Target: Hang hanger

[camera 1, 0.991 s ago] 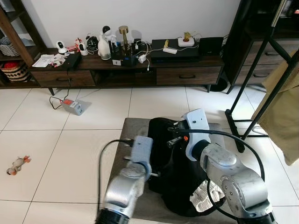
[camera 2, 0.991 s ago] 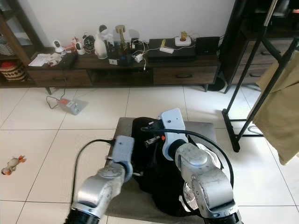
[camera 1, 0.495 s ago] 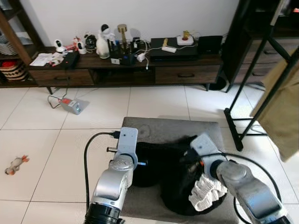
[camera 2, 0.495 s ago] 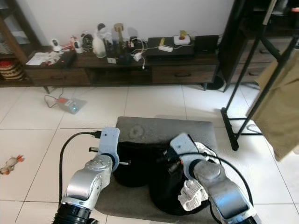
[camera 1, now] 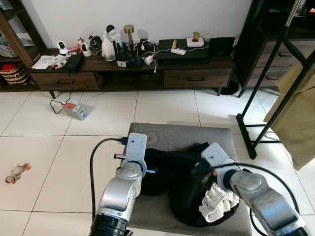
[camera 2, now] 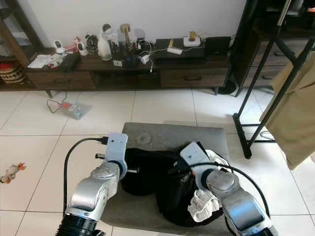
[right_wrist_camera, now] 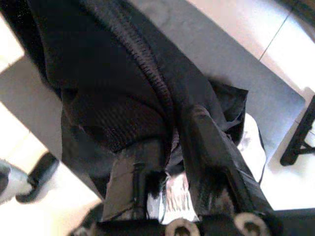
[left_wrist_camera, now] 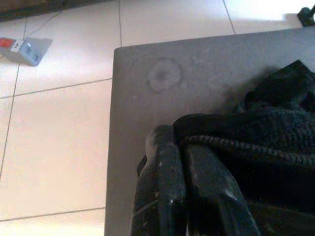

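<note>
task status: early stage, judged from present layout; black garment not hung on the rack yet.

- black metal clothes rack (camera 1: 268,83), right edge of the head views: slanted legs standing on white tiled floor (camera 1: 34,147), a tan garment (camera 1: 300,118) draped on it at far right. well apart from both grippers.
- grey rectangular table, lower centre of frame: bears the crumpled black knitted garment (camera 1: 179,172), with a white ribbed cuff or trim (camera 1: 216,201) at lower right of the pile.
- hanger: cannot be made out in any view; possibly buried in the black fabric, not confirmed.
- left gripper (left_wrist_camera: 184,189), lower centre-left in the head views: fingers closed together on the ribbed edge of the black garment, at the left side of the pile, just above the table.
- right gripper (right_wrist_camera: 170,162), lower centre-right in the head views: fingers pinched on a fold of the same garment beside its ribbed seam, with pale fabric showing between the finger bases.
- dark wooden low cabinet (camera 1: 133,73), top of frame: cluttered with small items, not involved.
- small grey box with cable (camera 1: 76,111), upper left on the floor, and small toy (camera 1: 17,173), far left: not involved.

remaining, by estimate: lift garment clear of table, locate or expose hanger hook, carry to rack, hook on rail.
</note>
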Robot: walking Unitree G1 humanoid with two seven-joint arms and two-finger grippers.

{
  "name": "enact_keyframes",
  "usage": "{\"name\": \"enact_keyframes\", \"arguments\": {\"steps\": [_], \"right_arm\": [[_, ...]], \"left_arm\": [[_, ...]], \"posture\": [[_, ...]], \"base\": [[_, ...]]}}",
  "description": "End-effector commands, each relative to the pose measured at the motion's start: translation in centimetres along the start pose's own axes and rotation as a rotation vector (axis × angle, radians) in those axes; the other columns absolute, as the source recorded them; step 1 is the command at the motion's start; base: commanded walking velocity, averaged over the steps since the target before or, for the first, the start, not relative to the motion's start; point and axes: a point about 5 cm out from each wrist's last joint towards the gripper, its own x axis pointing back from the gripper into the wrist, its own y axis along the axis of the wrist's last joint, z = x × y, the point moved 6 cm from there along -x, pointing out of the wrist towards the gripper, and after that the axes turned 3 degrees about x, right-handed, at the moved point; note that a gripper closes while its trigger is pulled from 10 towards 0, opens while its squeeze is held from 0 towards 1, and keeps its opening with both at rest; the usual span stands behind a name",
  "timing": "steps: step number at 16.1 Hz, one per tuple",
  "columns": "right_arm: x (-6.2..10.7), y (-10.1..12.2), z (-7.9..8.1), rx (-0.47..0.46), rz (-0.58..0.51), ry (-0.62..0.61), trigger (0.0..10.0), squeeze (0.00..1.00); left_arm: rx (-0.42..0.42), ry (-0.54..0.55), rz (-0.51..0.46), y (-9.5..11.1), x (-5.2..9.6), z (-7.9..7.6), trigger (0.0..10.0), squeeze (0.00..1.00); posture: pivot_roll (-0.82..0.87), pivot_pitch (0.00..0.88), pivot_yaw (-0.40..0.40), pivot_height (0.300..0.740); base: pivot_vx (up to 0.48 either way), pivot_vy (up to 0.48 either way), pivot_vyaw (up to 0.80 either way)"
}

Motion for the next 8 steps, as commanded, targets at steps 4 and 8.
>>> {"name": "enact_keyframes", "arguments": {"steps": [4, 8], "right_arm": [[-0.1, -0.7, 2.0, 0.003, 0.005, 0.109, 10.0, 1.0], [-0.4, 1.9, 2.4, -0.233, -0.124, 0.143, 10.0, 0.0]], "left_arm": [[-0.008, -0.005, -0.015, 0.4, 0.3, -0.1, 0.0, 0.0], [-0.002, -0.022, -0.013, 0.2, 0.4, -0.7, 0.0, 0.0]], "posture": [[0.07, 0.182, 0.028, 0.74], [0.07, 0.186, 0.026, 0.74]], "base": [[0.0, 0.0, 0.0], [0.0, 0.0, 0.0]]}}
